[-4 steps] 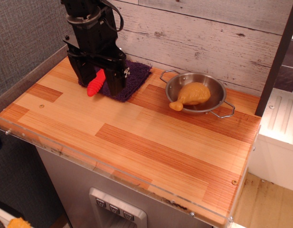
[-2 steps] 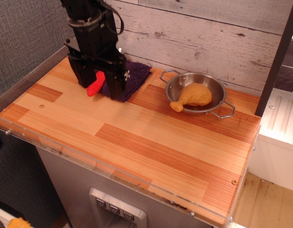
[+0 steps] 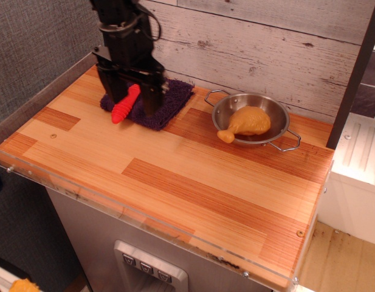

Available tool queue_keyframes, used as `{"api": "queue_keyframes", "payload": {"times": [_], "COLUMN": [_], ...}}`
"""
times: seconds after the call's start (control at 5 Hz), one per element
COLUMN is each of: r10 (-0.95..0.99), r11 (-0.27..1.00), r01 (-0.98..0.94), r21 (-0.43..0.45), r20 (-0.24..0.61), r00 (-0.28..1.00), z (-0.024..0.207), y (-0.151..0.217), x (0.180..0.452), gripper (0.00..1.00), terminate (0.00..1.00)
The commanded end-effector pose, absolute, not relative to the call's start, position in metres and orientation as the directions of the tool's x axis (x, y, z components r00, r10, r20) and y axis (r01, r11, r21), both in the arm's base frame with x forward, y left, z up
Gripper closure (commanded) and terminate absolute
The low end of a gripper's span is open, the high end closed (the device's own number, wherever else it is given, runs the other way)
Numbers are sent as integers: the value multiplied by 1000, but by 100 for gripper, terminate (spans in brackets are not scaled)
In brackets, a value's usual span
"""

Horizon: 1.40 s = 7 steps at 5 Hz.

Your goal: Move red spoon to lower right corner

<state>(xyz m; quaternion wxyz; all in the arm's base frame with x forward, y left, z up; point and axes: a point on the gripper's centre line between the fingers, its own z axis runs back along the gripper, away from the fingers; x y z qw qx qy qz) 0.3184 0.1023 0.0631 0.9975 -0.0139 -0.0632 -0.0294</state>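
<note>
The red spoon (image 3: 124, 105) lies tilted on the front edge of a purple cloth (image 3: 174, 96) at the back left of the table, its ribbed handle pointing to the front left. My black gripper (image 3: 131, 96) stands over its upper end. One finger is on each side of the spoon, set wide apart, so the gripper looks open. The spoon's bowl is hidden behind the gripper. The lower right corner (image 3: 283, 258) of the wooden tabletop, with its small screw (image 3: 299, 233), is far from the gripper and bare.
A steel pan (image 3: 281, 121) with two wire handles stands at the back right and holds a tan toy drumstick (image 3: 247, 121). A clear plastic rim (image 3: 144, 222) runs along the front edge. A plank wall stands behind the table, and a white cabinet (image 3: 357, 176) is to the right.
The gripper has shifted slightly right. More of the red handle shows between the fingers. The spoon's tip has stayed in the same place.
</note>
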Motion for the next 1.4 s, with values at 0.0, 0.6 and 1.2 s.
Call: {"api": "queue_keyframes", "payload": {"times": [0.0, 0.6, 1.2], "r10": [-37, 87, 78], "r11": [999, 993, 994], "r01": [33, -97, -86], "r21": [31, 64, 67], "r20": [139, 142, 119], "r00": [990, 986, 990], "z": [63, 50, 37], "y": [129, 136, 136], "x": [348, 352, 356], "gripper": [0, 0, 0], "terminate": [0, 0, 0]}}
